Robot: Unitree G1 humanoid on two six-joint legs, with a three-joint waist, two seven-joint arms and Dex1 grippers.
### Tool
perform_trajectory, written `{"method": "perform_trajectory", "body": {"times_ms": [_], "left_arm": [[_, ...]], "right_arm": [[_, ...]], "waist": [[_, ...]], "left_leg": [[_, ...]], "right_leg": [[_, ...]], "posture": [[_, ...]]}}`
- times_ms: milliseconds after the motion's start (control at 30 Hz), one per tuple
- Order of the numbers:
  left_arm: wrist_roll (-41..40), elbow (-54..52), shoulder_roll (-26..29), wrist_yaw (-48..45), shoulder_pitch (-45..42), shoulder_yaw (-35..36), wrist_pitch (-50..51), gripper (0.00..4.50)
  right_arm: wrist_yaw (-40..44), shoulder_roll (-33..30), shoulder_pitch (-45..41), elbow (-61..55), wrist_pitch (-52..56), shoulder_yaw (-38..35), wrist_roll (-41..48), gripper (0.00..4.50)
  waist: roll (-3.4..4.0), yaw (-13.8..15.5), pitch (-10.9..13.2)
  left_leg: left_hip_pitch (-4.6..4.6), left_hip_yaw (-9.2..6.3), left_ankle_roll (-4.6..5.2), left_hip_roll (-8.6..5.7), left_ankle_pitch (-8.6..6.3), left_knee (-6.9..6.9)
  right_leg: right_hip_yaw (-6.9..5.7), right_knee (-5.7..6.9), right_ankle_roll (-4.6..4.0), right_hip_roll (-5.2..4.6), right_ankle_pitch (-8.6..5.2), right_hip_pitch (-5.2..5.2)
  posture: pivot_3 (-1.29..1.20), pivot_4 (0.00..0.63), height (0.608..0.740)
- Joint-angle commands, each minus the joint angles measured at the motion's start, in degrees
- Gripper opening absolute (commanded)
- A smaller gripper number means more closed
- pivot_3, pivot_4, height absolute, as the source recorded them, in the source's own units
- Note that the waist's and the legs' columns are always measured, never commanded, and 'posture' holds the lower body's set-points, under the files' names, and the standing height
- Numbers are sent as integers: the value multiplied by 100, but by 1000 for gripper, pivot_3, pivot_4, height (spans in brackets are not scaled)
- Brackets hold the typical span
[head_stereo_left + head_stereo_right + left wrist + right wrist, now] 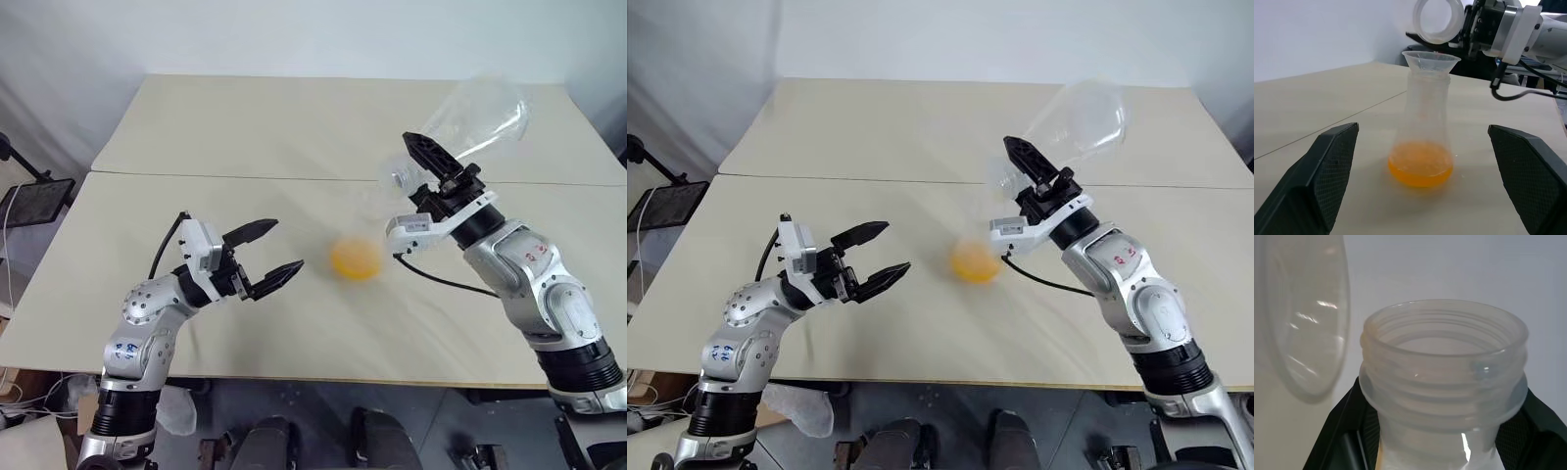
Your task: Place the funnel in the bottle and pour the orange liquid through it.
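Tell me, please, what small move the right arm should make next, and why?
Probably tip the held flask back upright. It looks empty, its mouth is tilted over the funnel, and the orange liquid already sits in the bottle. The right gripper is shut on the flask's neck.

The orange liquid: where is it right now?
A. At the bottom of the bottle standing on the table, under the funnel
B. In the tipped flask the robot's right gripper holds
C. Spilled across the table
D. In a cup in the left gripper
A: the orange liquid pools at the bottom of the bottle that stands with the funnel in its neck, while the tipped flask looks empty.
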Motion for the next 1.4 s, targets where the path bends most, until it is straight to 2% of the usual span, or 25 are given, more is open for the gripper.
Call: {"method": "perform_trajectory", "body": {"times_ms": [33, 100, 200, 300, 400, 467, 600, 833, 967, 1167, 1400], "left_arm": [[-44, -88, 59, -19, -29, 44, -71, 4500], [-47, -84, 78, -28, -37, 53, -63, 4500], [-56, -68, 131, -56, -49, 74, -49, 4500], [-67, -43, 163, -74, -67, 80, -47, 4500], [-74, -12, 177, -89, -114, 40, -37, 4500], [-65, 7, 166, -99, -147, 9, -33, 4500], [-61, 33, 149, -103, -203, -22, -25, 4500], [-91, -21, 186, -94, -149, 13, -6, 4500], [-88, -18, 174, -81, -157, 8, -3, 4500], [-95, -20, 160, -88, -153, -10, 0, 4500], [-90, 79, 162, -172, -220, -47, -9, 4500]], "right_arm": [[321, 307, -21, -568, 618, -514, 665, 2525], [513, 475, -29, -729, 979, -717, 969, 2525], [968, 945, -63, -1159, 2216, -1412, 2017, 2525], [1059, 1055, -103, -1324, 2858, -1811, 2382, 2525], [1307, 1659, -202, -1117, 3961, -2972, 4236, 2525], [1295, 1893, -218, -873, 4213, -3536, 5001, 2525], [805, 1768, -46, -51, 4158, -4164, 5287, 2525], [695, 1324, 179, 689, 3745, -4137, 5522, 2525], [549, 1294, 243, 826, 3656, -4151, 5698, 2525], [568, 1195, 469, 369, 3848, -4258, 6215, 4490], [620, 738, 922, -221, 4101, -4716, 6914, 4490]], "waist": [[0, 0, 0], [0, 7, 0], [0, 11, 0], [0, 15, 0], [0, 9, 0], [0, 5, 0], [1, 9, 0], [7, -22, 3], [7, -12, 3], [7, 18, 3], [7, 38, 3]], "left_leg": [[0, 0, 0, 0, 0, 0], [0, 0, 0, 0, 0, 0], [0, -4, 0, -1, 0, 1], [0, -6, 0, -1, 0, 1], [1, -7, 0, -1, 0, 1], [3, -7, 0, -1, 0, 0], [3, -6, 1, -7, 0, -1], [7, 7, 3, -7, 1, -15], [9, 10, 2, -4, 2, -15], [6, 6, 4, -8, 3, -11], [5, 4, 4, -8, 3, -11]], "right_leg": [[0, 0, 0, 0, 0, 0], [0, 1, 0, -1, 0, 0], [0, 1, 0, -1, 0, 2], [0, 3, 0, -2, 0, 2], [1, 4, -1, -2, 0, 2], [1, 9, -1, -2, 0, 2], [3, 13, -1, -5, 0, -1], [4, 13, -1, -3, 0, -9], [5, 15, -1, -2, 0, -9], [11, 12, -1, -8, 0, -6], [12, 8, -1, -8, 0, -4]], "posture": [[0, 150, 740], [0, 150, 740], [0, 150, 740], [0, 150, 740], [0, 150, 740], [0, 150, 740], [0, 150, 740], [0, 150, 740], [0, 150, 740], [0, 150, 740], [0, 150, 740]]}}
